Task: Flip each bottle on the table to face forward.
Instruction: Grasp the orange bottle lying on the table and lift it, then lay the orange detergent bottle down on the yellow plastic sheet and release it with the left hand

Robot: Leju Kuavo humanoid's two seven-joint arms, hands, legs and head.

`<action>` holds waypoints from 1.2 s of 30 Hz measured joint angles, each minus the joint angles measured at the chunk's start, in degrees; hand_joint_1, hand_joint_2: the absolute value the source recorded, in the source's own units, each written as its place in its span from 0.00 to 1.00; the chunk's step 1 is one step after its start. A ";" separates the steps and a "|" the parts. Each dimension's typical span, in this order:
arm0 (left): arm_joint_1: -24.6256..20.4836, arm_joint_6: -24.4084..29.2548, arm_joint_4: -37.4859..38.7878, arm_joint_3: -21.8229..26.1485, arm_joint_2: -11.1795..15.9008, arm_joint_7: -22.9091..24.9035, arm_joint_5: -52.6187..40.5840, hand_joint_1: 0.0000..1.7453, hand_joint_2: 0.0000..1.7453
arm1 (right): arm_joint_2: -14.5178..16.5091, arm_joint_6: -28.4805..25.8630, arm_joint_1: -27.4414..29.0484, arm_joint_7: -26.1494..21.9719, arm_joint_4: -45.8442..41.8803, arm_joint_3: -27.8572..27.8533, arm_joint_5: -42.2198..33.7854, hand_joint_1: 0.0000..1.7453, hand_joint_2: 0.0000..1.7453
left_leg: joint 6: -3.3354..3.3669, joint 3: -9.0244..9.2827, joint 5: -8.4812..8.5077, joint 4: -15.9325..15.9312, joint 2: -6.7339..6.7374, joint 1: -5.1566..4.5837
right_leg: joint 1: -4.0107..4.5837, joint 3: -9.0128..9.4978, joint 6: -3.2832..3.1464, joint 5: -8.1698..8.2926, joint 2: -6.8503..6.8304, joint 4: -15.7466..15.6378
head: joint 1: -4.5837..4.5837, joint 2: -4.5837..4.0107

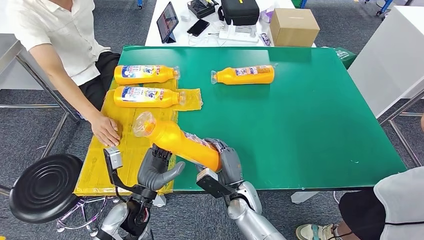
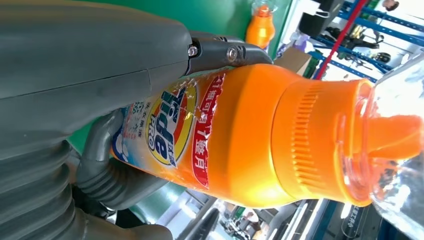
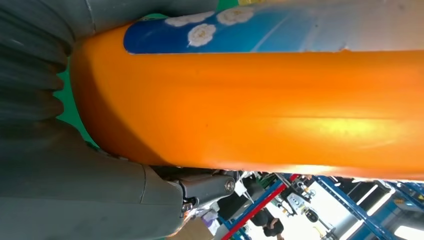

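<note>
An orange Tide bottle (image 1: 182, 142) hangs tilted above the table's front edge, its clear cap pointing up and to the left. My right hand (image 1: 227, 162) grips its base, and my left hand (image 1: 157, 170) is open beneath it, nearer the middle. In the left wrist view my left hand (image 2: 75, 60) is open beside the bottle (image 2: 250, 135) at its Tide label. In the right wrist view my right hand (image 3: 75, 190) clasps the plain orange side of the bottle (image 3: 275, 115). Two more bottles (image 1: 145, 74) (image 1: 147, 96) lie on the yellow mat (image 1: 125, 155), and a third bottle (image 1: 245, 75) lies on the green table (image 1: 310, 125).
A person sits at the left with a hand (image 1: 105, 130) resting on the yellow mat. Another person (image 1: 395, 205) is at the lower right. A black stool (image 1: 45, 187) stands front left. A cardboard box (image 1: 294, 26) and electronics sit on the white table behind.
</note>
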 joint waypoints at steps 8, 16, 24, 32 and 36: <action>-0.99 0.90 0.11 -0.50 -0.07 -0.03 0.05 0.00 1.00 | 0.44 -2.14 -1.24 1.53 0.95 0.95 2.73 0.94 1.00 | 0.00 0.00 0.00 0.00 0.00 0.00 | 0.00 -0.01 0.00 0.00 0.00 0.00 | 0.00 0.00; -2.61 0.43 0.83 -0.50 -0.20 0.40 1.58 0.00 1.00 | 1.45 -2.62 -2.01 1.74 1.43 2.36 3.86 0.95 1.00 | 0.00 -0.01 0.01 0.00 0.01 0.00 | 0.00 -0.02 0.00 0.00 0.00 0.00 | -0.01 0.00; -4.36 0.07 1.71 -0.23 -0.51 0.32 2.18 0.00 1.00 | 2.48 -3.31 -2.26 1.76 1.54 3.83 5.24 0.94 1.00 | 0.00 -0.01 0.01 0.00 0.01 0.00 | 0.00 -0.03 0.00 0.00 0.00 0.00 | 0.00 0.00; -5.58 -0.23 2.74 -0.02 -1.06 0.26 4.01 0.29 1.00 | 2.95 -2.30 -2.42 0.18 1.73 5.05 3.55 0.92 1.00 | 0.00 -0.02 0.01 0.00 0.01 0.00 | 0.00 -0.04 0.00 0.00 0.00 0.00 | -0.01 0.00; -6.33 -0.45 3.06 0.08 -1.45 -0.14 5.00 1.00 1.00 | 3.43 -1.88 -2.78 -0.52 2.02 5.45 1.99 0.84 1.00 | 0.00 -0.01 0.01 0.00 0.02 0.00 | 0.00 -0.04 0.00 0.01 0.00 0.00 | -0.01 0.00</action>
